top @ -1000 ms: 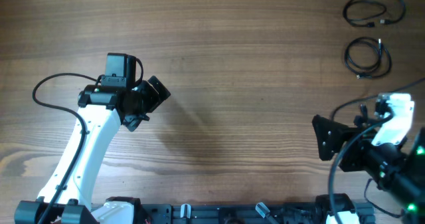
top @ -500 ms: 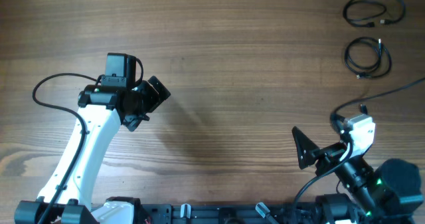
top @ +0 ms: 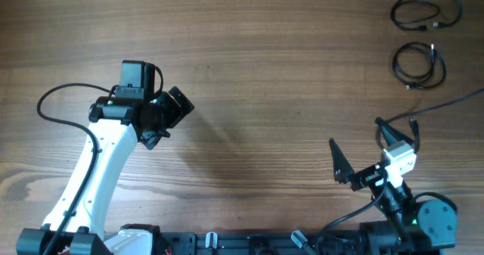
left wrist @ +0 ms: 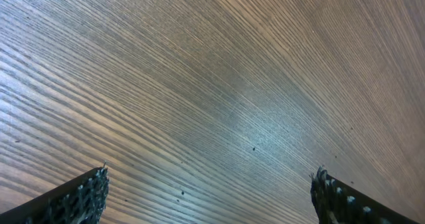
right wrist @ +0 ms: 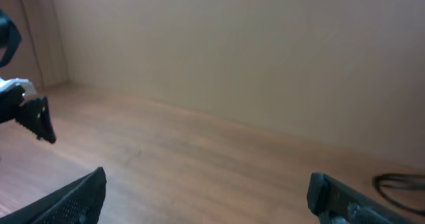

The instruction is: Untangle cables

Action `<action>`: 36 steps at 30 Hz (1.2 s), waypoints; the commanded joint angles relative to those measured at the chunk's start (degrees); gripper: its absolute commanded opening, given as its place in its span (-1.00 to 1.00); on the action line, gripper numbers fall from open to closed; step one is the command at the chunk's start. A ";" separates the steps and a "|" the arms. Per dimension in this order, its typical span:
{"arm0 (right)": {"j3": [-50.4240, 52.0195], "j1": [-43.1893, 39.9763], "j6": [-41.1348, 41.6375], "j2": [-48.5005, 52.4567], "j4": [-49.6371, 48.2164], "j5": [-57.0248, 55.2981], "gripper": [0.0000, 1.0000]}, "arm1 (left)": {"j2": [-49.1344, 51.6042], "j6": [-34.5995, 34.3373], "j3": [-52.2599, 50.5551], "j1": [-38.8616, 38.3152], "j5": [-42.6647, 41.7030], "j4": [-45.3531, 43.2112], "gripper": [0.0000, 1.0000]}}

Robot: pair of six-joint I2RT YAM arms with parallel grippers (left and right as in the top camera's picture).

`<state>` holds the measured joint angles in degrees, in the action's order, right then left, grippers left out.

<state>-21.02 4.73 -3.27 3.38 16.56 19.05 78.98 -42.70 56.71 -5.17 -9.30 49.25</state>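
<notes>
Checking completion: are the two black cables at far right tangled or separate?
Separate: the upper cable and lower cable lie as distinct coils, not touching.

open tabletop; cables seemingly coiled far-right

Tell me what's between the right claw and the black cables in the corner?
Mostly bare wooden table, as the overhead view shows, between the right gripper and the cables. A third black cable lies there too.

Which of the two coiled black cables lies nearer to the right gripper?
The lower coil in the overhead view, the smaller and rounder one. The wider coil lies beyond it, farther from the right gripper.
</notes>
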 commanded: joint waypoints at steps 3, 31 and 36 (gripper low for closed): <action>5.55 -0.28 2.93 -3.17 -5.68 -1.31 0.99 | 0.55 -0.13 -0.46 0.15 0.37 0.00 1.00; 20.74 -1.81 3.37 -3.19 -24.22 -10.27 0.99 | 0.52 -0.13 -0.46 0.15 0.37 0.00 1.00; 20.74 -1.81 1.46 -3.19 -16.92 -10.73 1.00 | 0.52 -0.13 -0.46 0.15 0.37 0.00 1.00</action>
<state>-0.36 3.20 -0.71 0.84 -0.21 9.87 78.98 -42.72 56.71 -5.17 -9.30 49.25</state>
